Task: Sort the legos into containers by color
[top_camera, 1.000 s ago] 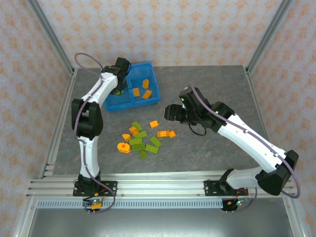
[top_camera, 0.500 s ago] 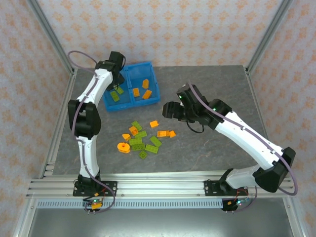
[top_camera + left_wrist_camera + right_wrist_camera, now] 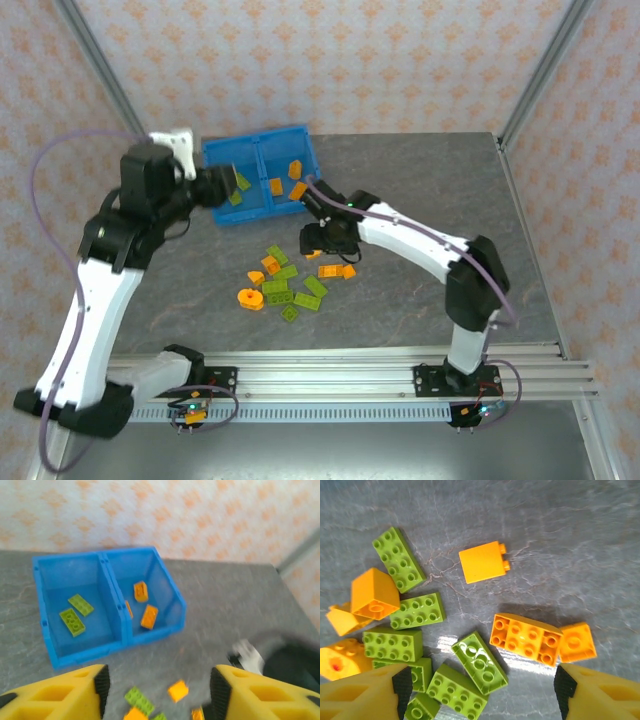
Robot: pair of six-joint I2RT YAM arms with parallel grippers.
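Note:
The blue bin [image 3: 256, 138] stands at the back left. In the left wrist view the bin [image 3: 112, 642] holds two lime green legos [image 3: 76, 613] in its left compartment and orange ones [image 3: 148, 616] in its right. My left gripper [image 3: 228, 185] hangs just in front of the bin, open and empty, as the left wrist view [image 3: 157, 695] shows. The loose legos [image 3: 285, 283] lie mid-table, with a round orange piece [image 3: 251, 298]. My right gripper [image 3: 325, 240] hovers open [image 3: 482, 695] over an upside-down green brick [image 3: 480, 662] and a long orange brick [image 3: 525, 639].
Metal frame posts [image 3: 112, 95] rise at the table's back corners and a rail [image 3: 320, 375] runs along the near edge. Bare grey tabletop [image 3: 430, 170] lies right of the bin. The right arm [image 3: 280, 660] shows blurred in the left wrist view.
The left gripper has opened and drawn back from over the bin's left compartment, where green bricks now lie. The right gripper has swung left and down over the pile.

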